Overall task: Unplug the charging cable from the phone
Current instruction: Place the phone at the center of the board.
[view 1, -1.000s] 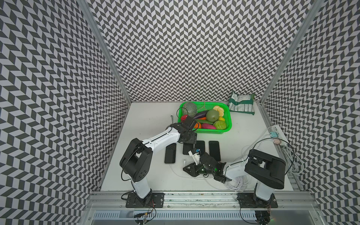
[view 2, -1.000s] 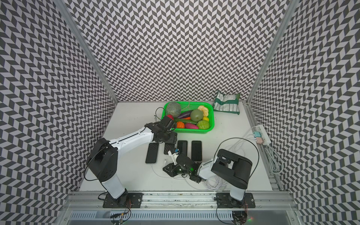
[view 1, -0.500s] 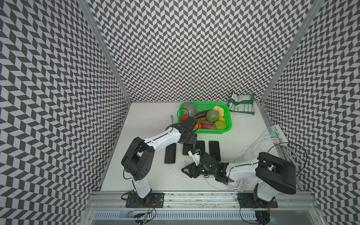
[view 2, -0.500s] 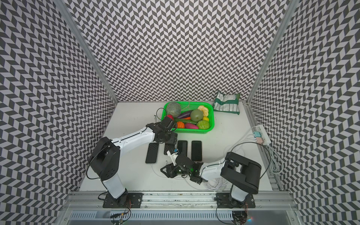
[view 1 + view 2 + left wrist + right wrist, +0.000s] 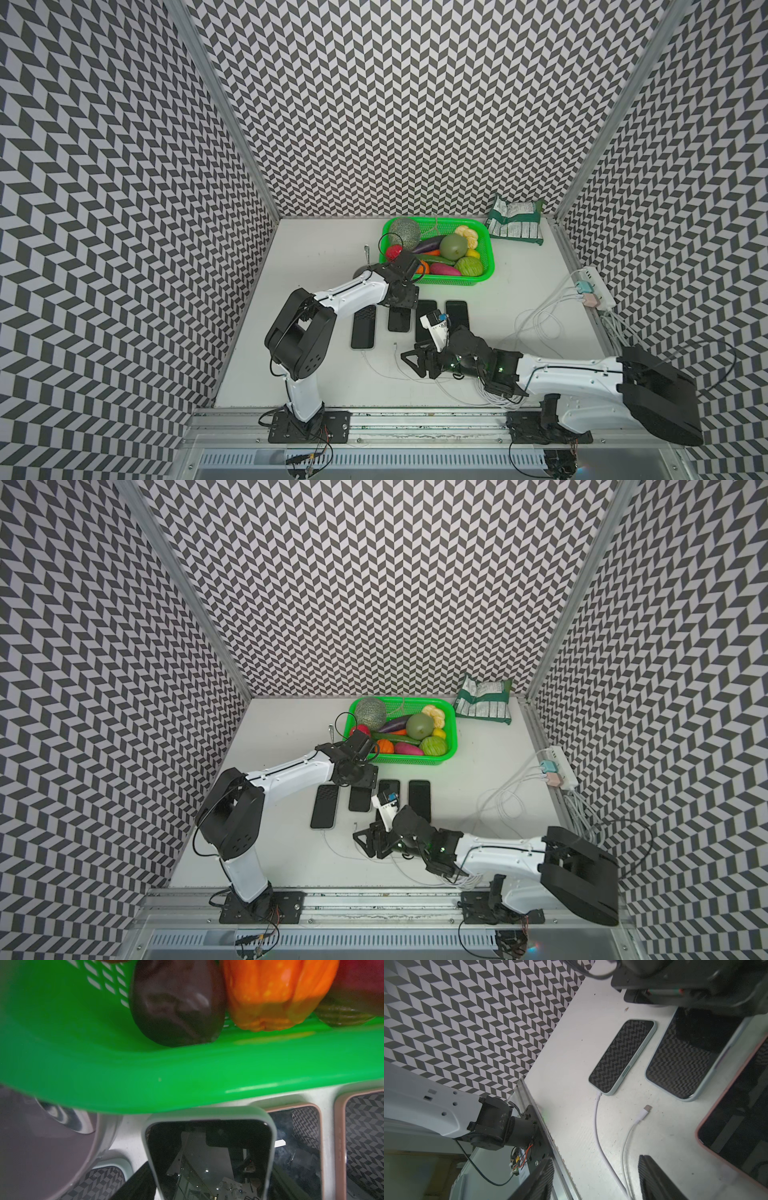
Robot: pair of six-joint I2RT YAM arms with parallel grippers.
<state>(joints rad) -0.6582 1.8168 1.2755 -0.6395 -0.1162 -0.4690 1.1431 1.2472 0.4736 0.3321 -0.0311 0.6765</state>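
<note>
The charging cable is already out of the phone. In the right wrist view you can see its white plug lying bare on the table, just beside the phone's near end and not touching it. In both top views that loose plug end sits a little below centre of the frame, under the second phone from the left in a row of four.

Your right gripper is released. Its two dark fingers stand wide apart with the cable running along the table between them, and neither finger touches it. In a top view you'll find this gripper low over the table, below the phone row, holding nothing.

Your left gripper is at the upper end of that same phone, just below the green basket at upper centre of the table. The left wrist view shows the phone lying between dark fingers that press in on both of its long sides, so this gripper is clamped across the phone.

A second cable is plugged into the leftmost phone. At the right edge of the frame, white leads run to a power strip.
</note>
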